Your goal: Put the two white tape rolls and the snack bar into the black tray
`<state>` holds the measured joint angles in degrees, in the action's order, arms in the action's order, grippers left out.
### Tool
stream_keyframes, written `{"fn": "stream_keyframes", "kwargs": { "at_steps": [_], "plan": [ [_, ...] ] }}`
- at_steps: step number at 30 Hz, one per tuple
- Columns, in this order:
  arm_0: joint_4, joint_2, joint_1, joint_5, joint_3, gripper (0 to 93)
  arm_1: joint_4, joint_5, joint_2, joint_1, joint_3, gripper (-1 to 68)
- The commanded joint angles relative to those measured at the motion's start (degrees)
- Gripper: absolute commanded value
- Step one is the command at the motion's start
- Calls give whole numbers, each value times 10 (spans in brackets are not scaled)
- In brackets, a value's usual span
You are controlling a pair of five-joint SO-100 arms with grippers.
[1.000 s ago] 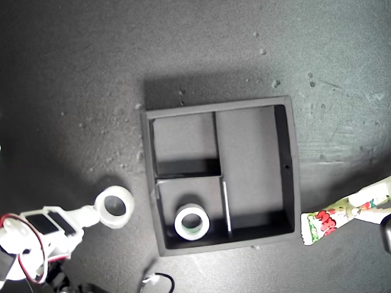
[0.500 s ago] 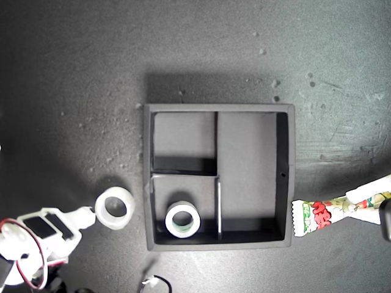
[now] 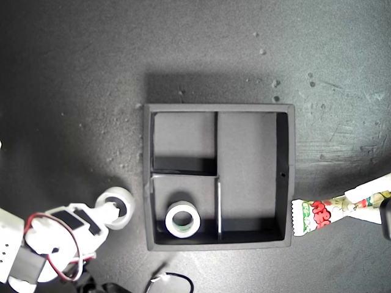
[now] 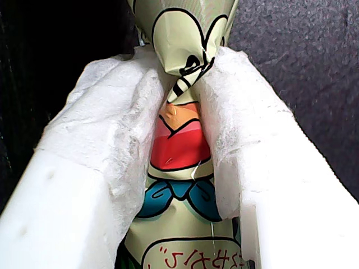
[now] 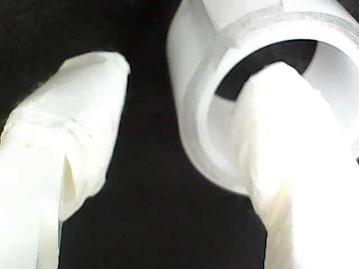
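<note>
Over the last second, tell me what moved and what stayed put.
The black tray turned from skewed to square with the picture and shifted toward the exterior view's left, carrying the tape roll inside. The snack bar, clamped in my first gripper, slid the same way. My second gripper advanced over the outside tape roll, one finger now through its hole. That roll hardly moved.

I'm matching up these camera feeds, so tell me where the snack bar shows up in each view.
Exterior view: snack bar at the exterior view's right edge, its crimped end just outside the black tray.
First wrist view: snack bar fills the middle, pinched between my first gripper's jaws.
Second wrist view: not in it.
Shared landmark: the wrapper's red print.
</note>
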<state>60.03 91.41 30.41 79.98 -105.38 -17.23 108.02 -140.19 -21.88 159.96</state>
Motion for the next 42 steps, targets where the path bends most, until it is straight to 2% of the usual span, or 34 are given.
{"fn": "stream_keyframes", "kwargs": {
  "at_steps": [1, 4, 8, 13, 17, 20, 24, 28, 31, 34, 36, 39, 42],
  "plan": [
    [-6, -9, -8, 4, 30, 146, 11, -1, -10, 0, -23, -5],
    [-11, -36, -12, 10, 32, 121, 2, 11, -10, 2, -33, -5],
    [-18, -65, -20, 32, 29, 1, 0, 68, -11, 14, -52, -5],
    [33, -18, -18, 33, 29, 0, -1, 184, -3, 12, -81, -5],
    [127, 27, -18, 17, 59, 0, -112, 252, -8, 12, -128, -6],
    [192, 76, -31, -1, 75, 0, -176, 224, -4, 19, -175, -7],
    [248, 148, -69, -54, 111, 0, -250, 4, -4, 73, -230, -7],
    [265, 176, -145, -142, 155, 0, -289, -267, -3, 126, -297, -7],
    [265, 146, -191, -202, 213, 0, -315, -448, -2, 150, -344, -7],
    [265, 88, -210, -234, 290, 0, -336, -605, 1, 161, -379, -7],
    [265, 42, -216, -246, 338, 0, -320, -688, 6, 163, -385, -7],
    [273, -36, -225, -258, 410, 0, -235, -790, 30, 158, -370, -7],
    [318, -135, -228, -260, 516, 0, -188, -851, 111, 146, -410, -7]
  ]
}}
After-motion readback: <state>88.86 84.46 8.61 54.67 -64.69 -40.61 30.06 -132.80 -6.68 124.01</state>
